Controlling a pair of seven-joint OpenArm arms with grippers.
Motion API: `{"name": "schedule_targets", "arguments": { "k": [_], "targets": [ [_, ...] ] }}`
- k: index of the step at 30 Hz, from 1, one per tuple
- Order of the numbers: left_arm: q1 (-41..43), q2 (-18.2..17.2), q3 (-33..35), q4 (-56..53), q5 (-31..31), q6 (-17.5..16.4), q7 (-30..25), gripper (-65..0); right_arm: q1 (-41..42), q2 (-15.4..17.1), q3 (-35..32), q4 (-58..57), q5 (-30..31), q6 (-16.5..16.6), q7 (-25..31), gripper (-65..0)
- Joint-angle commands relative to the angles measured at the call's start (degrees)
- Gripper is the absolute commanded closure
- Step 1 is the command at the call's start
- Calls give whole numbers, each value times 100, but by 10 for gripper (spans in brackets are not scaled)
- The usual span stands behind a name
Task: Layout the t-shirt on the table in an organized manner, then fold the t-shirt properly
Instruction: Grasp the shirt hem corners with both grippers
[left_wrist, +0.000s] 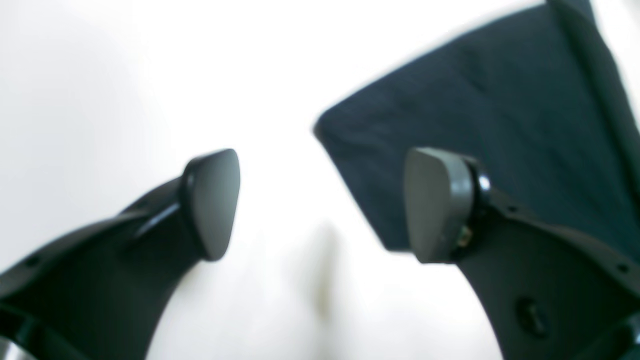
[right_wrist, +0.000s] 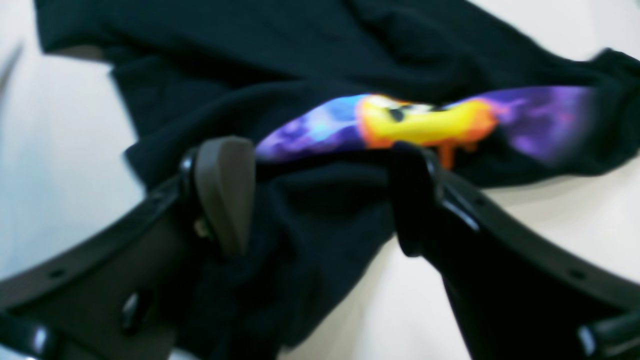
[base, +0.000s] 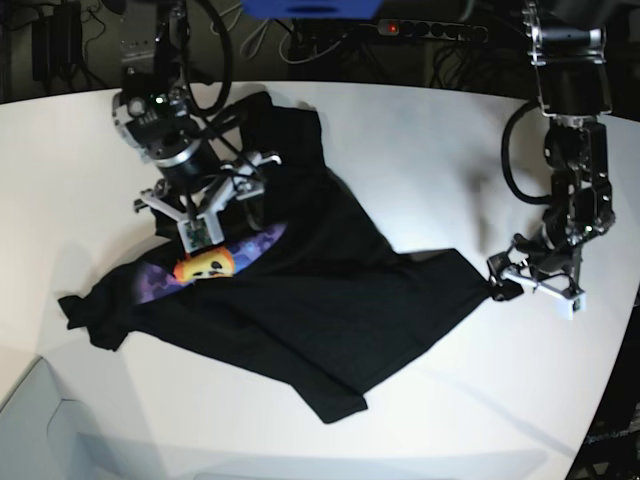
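Claws both gape, left claw (left_wrist: 320, 205) beside t-shirt (base: 300, 300), right claw (right_wrist: 320, 200) over it.

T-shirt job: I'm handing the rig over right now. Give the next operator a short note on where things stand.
Left gripper: jaws open, empty, over bare table beside a shirt corner.
Right gripper: jaws open, straddling bunched cloth near the print; no grip yet.
T-shirt: crumpled mid-table, print half hidden by folds.
Done: nothing laid flat.
Left: spread the shirt flat, then fold it.
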Motion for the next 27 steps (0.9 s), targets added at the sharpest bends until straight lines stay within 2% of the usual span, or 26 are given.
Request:
{"name": "schedule_targets", "arguments": {
  "k": [1, 3, 5, 9, 15, 17, 20, 27],
  "targets": [
    [-95, -58, -19, 14, 55, -333, -234, -496, -18, -56, -109, 115, 58, 4, 120, -424],
    [-95, -41, -36, -144, 319, -737, -463, -496, -106, -92, -232, 115, 58, 4, 129, -424],
    [-95, -41, -36, -311, 547, -904, -639, -496, -176, -171, -364, 115, 58, 4, 129, -424],
    [-235, -32, -28, -847, 934, -966, -1061, -496, -220, -250, -637, 115, 50, 4, 129, -424],
    [-411, -23, -19, -1384, 978, -1036, -1439, -496, -247, -259, -900, -175, 41, 4, 120, -424],
    [-411, 21, 113, -1375, 960, -1308, -1474, -496, -238, -241, -892, -272, 41, 4, 120, -424],
    [-411, 47, 148, -1375, 960, -1537, -1500, -496, -238, -223, -892, -281, 41, 4, 120, -424],
    [-613, 258, 166, -1445, 995, -1581, -1509, -496, -255, -215, -892, -518, 41, 4, 120, -424]
  ]
}}
